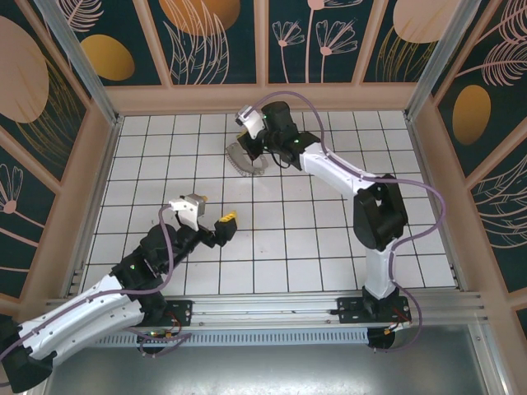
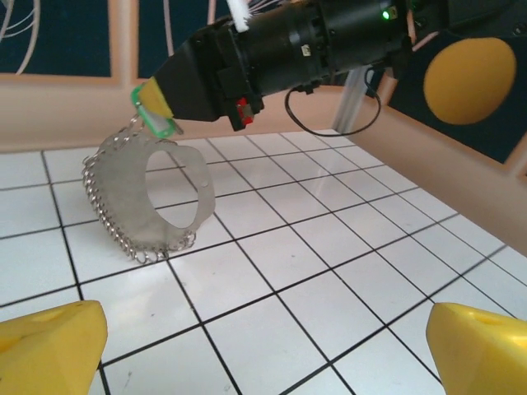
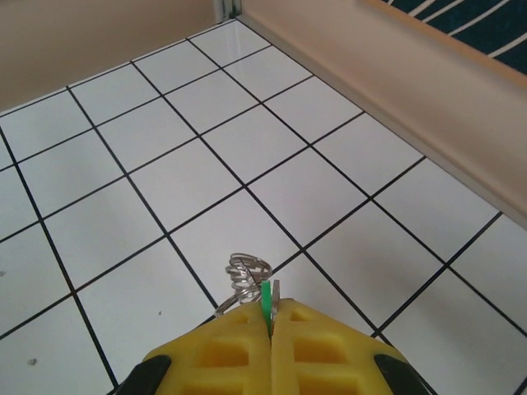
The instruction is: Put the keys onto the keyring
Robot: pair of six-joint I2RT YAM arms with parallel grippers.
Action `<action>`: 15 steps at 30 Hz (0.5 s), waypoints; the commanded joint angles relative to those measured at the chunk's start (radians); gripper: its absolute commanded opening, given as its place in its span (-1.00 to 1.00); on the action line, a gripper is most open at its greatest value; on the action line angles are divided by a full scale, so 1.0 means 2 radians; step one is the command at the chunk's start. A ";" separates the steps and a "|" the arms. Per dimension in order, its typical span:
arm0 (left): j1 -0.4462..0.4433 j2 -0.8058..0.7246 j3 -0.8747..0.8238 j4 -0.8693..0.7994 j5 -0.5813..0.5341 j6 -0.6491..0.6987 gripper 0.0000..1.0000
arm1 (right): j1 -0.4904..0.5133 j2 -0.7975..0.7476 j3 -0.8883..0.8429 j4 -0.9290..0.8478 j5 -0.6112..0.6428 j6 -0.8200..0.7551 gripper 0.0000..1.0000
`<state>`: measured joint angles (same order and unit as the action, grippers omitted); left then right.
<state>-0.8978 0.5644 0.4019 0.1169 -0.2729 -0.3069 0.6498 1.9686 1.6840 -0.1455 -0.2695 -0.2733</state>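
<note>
The right gripper [image 3: 272, 319] pinched the tiny green key [image 3: 267, 299] tight, the floppy grey chain-edged keyring [image 2: 123, 202] hanging from it; the left gripper [image 2: 263, 346] gaped wide, empty.

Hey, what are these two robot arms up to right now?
The right gripper is pinched shut on a small green key, holding it above the tiled floor, with the grey chain-edged keyring hanging from it. The left gripper is open and empty, facing them from a distance.
</note>
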 commanded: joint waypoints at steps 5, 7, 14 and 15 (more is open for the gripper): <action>-0.002 0.043 0.035 0.013 -0.036 -0.038 0.97 | -0.001 -0.004 -0.023 0.031 -0.004 0.039 -1.00; -0.001 0.072 0.058 0.003 -0.042 -0.029 0.97 | -0.002 -0.021 -0.063 0.048 -0.006 0.049 -1.00; -0.001 0.148 0.116 -0.015 -0.058 -0.030 0.97 | 0.006 -0.119 -0.258 0.120 -0.010 0.114 -1.00; -0.001 0.151 0.117 -0.012 -0.058 -0.025 0.97 | 0.006 -0.130 -0.280 0.128 -0.012 0.121 -1.00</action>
<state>-0.8978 0.8539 0.6086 0.0933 -0.3611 -0.3573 0.6544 1.8088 1.2179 0.0082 -0.2836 -0.1108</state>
